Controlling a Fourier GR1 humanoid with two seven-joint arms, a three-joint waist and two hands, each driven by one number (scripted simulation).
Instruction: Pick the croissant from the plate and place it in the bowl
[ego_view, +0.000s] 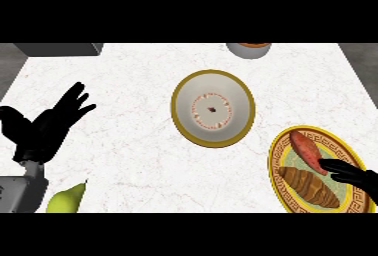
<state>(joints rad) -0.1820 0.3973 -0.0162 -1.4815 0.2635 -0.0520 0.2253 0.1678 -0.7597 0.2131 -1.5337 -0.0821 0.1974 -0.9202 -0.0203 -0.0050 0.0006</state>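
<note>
Nearest us at the right, we are bringing our right hand (353, 176) in over the patterned plate (278, 150) with its fingers straight and holding nothing, so we should be lowering them onto the croissant (308, 186), which is lying on the plate's near half, and steering clear of the reddish sweet potato (306, 149) just beyond it. At the near left a pear (65, 200) is lying by our left hand (49, 123), which is resting wide open. Farther off, left of the plate, the gold-rimmed bowl (214, 107) is waiting, so we are judging a lift and a carry leftward and away once the fingers are curling round the pastry.

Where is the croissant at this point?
In the head view the croissant lies on the yellow-rimmed plate at lower right, beside a reddish sweet potato, with the right hand just right of it.
</note>
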